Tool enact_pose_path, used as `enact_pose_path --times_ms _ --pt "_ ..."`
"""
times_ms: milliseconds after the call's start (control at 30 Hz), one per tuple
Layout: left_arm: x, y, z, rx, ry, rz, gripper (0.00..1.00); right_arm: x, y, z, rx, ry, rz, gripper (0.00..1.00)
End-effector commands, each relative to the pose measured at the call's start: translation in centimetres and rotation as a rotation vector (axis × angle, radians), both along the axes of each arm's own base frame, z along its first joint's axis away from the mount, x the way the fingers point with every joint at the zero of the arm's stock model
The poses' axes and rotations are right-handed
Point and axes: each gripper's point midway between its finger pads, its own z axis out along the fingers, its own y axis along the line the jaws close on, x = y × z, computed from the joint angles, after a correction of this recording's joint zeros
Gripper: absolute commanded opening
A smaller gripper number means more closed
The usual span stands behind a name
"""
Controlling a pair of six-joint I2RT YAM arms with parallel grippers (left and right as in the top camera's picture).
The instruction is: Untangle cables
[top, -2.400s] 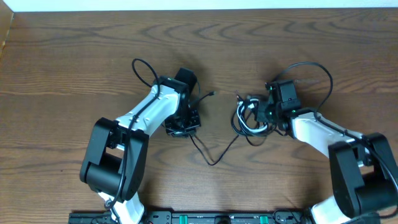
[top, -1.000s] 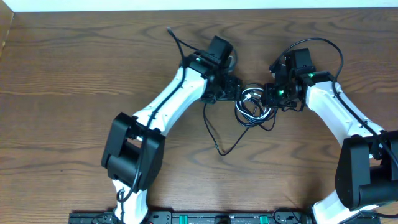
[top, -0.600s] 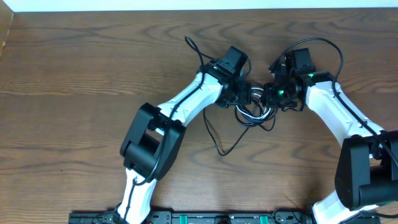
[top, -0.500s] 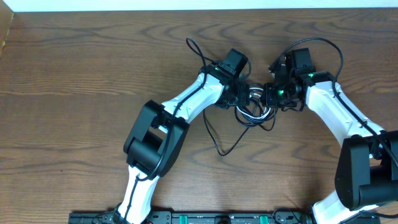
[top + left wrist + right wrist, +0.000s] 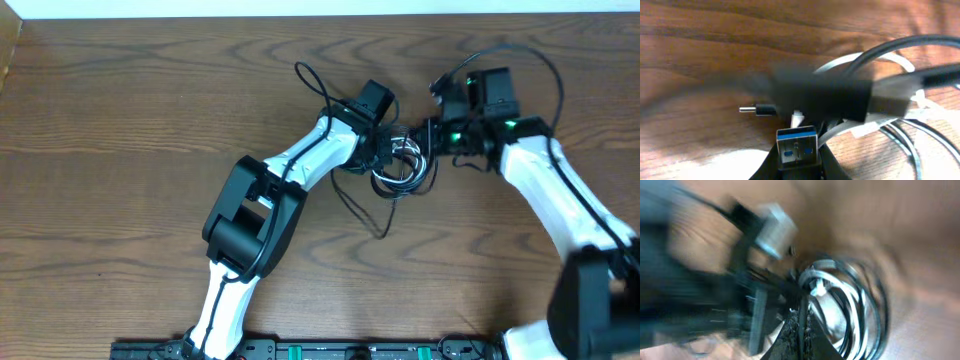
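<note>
cables [image 5: 402,170]: black and white loops bunched together, far out on the middle of the surface [image 5: 120,200], one black strand bowing toward the near side | left tool [image 5: 386,156]: just beside the bunch, blue plug [image 5: 796,149] close under its camera, cannot tell if pinching | right tool [image 5: 431,141]: at the bunch's other side, too blurry to tell its grip

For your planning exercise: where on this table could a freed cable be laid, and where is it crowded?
Free: the table left of the left arm, and the front stretch between it and the right arm. Crowded: back centre, where both arms meet at the cables.
</note>
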Motion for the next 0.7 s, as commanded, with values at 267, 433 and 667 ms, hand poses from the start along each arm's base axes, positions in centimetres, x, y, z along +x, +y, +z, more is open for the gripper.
enact_pose_path --times_ms 267,433,667 --pt "0.2 2.4 -2.0 0.08 0.02 0.033 0.08 -2.3 -4.4 21.0 -0.014 -0.655 -0.081 0.01" --pt "0.2 2.4 -2.0 0.082 0.018 0.033 0.07 -5.1 -6.1 25.2 -0.017 -0.773 -0.127 0.01" --pt "0.6 2.8 -2.0 0.108 -0.001 0.043 0.07 -6.9 -6.6 20.7 -0.041 -0.563 -0.132 0.05"
